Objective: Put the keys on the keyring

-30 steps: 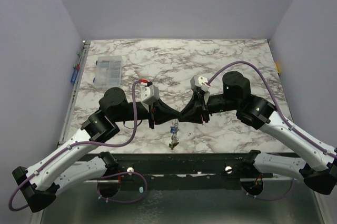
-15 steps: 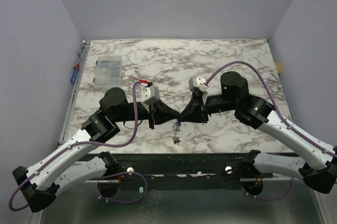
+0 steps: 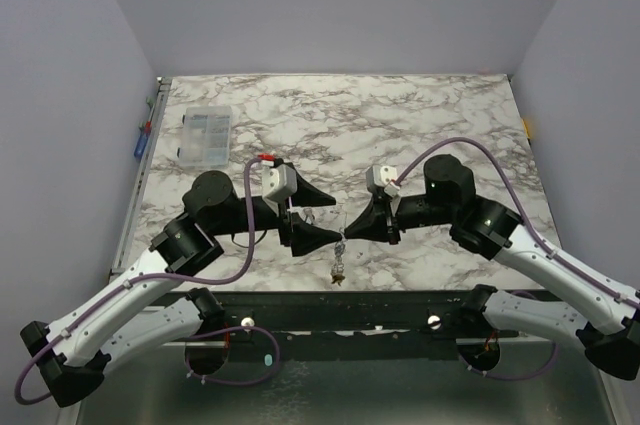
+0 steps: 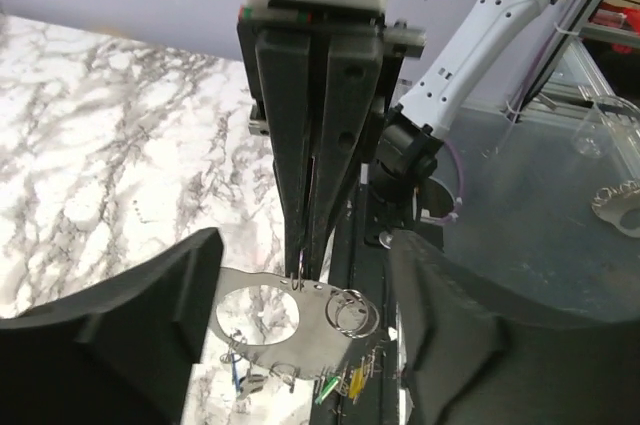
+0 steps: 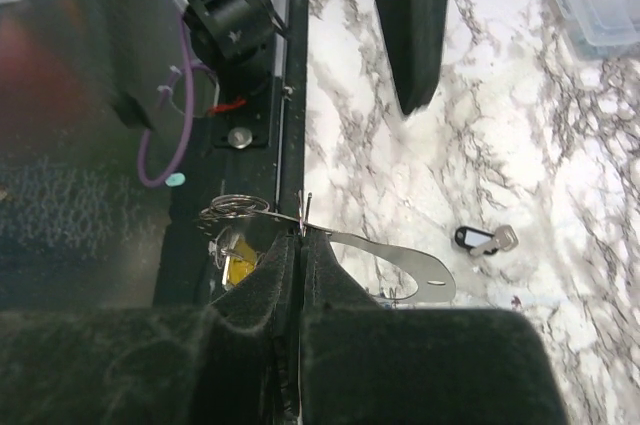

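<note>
The keyring [image 4: 319, 340] is a flat silvery loop with an oval hole, hanging in the air between my two grippers. My right gripper [image 3: 347, 235] is shut on its top edge, its closed fingertips [image 4: 300, 245] coming down from above in the left wrist view. Small keys [image 4: 340, 385] with green, yellow and blue heads dangle from its lower edge, and two split rings [image 4: 350, 310] hang at one end. My left gripper [image 4: 305, 275] stands open, one finger on each side of the keyring, touching nothing. One loose key with a black tag [image 5: 480, 238] lies on the marble.
A clear compartment box [image 3: 203, 135] sits at the back left of the marble table [image 3: 400, 115]. The keys [image 3: 340, 270] hang close to the table's near edge, over the dark metal frame [image 3: 400, 310] below it.
My left gripper has opened and let go of the keyring. My right gripper has closed on it and now carries it alone. Both arms shifted slightly toward the near edge.
</note>
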You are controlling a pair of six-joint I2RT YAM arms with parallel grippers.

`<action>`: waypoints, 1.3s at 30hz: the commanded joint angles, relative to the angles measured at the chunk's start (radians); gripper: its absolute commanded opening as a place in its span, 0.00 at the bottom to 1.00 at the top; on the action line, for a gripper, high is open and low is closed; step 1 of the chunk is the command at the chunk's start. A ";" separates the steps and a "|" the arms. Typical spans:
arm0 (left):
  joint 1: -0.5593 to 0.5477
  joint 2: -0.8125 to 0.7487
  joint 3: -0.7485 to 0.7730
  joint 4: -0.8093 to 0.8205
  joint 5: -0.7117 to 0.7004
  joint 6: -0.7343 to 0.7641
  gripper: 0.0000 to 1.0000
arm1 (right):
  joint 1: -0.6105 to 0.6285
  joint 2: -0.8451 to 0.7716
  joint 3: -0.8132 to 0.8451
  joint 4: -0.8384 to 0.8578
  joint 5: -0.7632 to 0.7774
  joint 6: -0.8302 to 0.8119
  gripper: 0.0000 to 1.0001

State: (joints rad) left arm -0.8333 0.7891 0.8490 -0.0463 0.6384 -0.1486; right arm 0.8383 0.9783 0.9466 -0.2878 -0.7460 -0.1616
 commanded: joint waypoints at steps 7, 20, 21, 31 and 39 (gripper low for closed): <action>-0.005 -0.074 0.018 -0.013 -0.191 -0.043 0.87 | 0.001 -0.179 -0.200 0.201 0.152 -0.135 0.01; -0.005 0.045 0.027 -0.214 -0.693 -0.146 0.81 | 0.002 -0.391 -0.348 0.235 0.332 -0.421 0.01; -0.005 0.061 0.028 -0.226 -0.731 -0.162 0.80 | 0.002 -0.409 -0.361 0.242 0.343 -0.445 0.01; -0.003 0.208 0.041 -0.269 -0.932 -0.316 0.77 | 0.004 -0.496 -0.432 0.268 0.380 -0.584 0.01; 0.000 0.362 0.085 -0.313 -0.927 -0.371 0.72 | 0.004 -0.491 -0.401 0.224 0.395 -0.561 0.01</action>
State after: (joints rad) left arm -0.8333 1.0897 0.8902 -0.3168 -0.2497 -0.4713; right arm 0.8383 0.4908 0.5137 -0.0830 -0.3843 -0.7197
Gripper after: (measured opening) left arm 0.736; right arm 0.016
